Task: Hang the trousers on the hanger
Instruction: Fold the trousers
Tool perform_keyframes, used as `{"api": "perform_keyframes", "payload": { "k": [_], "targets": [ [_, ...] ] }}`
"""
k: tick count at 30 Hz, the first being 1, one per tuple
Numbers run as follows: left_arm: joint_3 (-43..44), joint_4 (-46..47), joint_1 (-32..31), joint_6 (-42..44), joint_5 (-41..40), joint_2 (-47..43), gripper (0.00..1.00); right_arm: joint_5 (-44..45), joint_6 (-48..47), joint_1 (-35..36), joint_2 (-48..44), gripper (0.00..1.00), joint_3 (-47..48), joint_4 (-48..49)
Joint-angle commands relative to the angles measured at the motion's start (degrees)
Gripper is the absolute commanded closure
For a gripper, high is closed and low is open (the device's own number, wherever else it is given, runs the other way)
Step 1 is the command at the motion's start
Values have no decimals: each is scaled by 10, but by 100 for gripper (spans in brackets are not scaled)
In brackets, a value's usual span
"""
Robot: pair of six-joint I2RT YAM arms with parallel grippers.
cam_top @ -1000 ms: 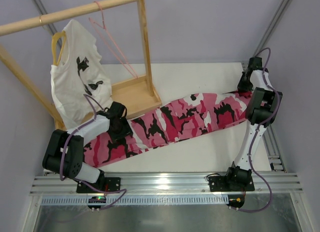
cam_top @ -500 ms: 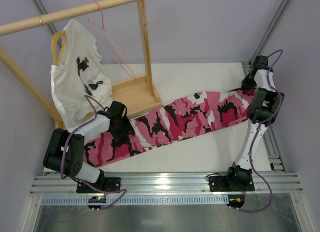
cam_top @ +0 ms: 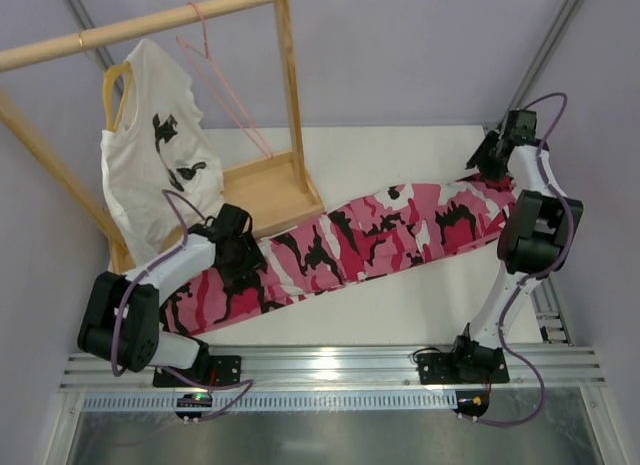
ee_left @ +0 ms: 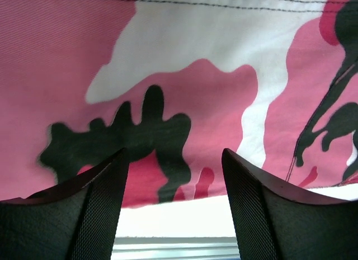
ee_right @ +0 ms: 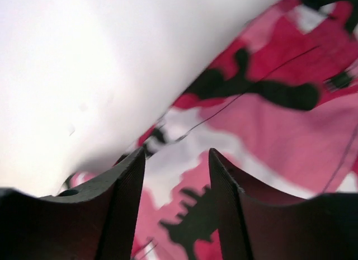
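The camouflage trousers [cam_top: 360,240] lie flat in a long diagonal band across the white table, from lower left to upper right. My left gripper [cam_top: 238,257] hovers over their left part with its fingers apart, and only cloth [ee_left: 168,92] and the table edge show between them. My right gripper [cam_top: 492,160] is at the trousers' upper right end, open, with the cloth [ee_right: 263,131] lying beneath its fingers. The pale-pink wire hanger [cam_top: 222,75] hangs by its hook from the wooden rail at the top left, empty.
A wooden rack [cam_top: 285,105] with a tray base [cam_top: 270,190] stands at the back left. On its rail a yellow hanger [cam_top: 115,85] carries a white T-shirt [cam_top: 160,165] with black print. A metal rail [cam_top: 330,365] runs along the near edge.
My right gripper has opened and let go of the trousers' end, moving up and back a little. The trousers' right end shifted slightly right. The left gripper has barely moved.
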Motion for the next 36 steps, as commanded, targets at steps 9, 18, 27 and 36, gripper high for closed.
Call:
{"api": "perform_keyframes", "payload": {
  "k": [9, 18, 27, 36],
  "targets": [
    [42, -127, 5, -44, -127, -161, 22, -131, 38, 110, -252, 42, -377, 154],
    [20, -198, 116, -78, -169, -160, 22, -121, 50, 114, -261, 44, -458, 175],
    [-21, -243, 173, -194, -189, -185, 19, -148, 60, 114, -310, 43, -450, 164],
    [-132, -217, 220, -390, -149, -217, 23, -166, 59, 114, -332, 43, -468, 167]
  ]
}}
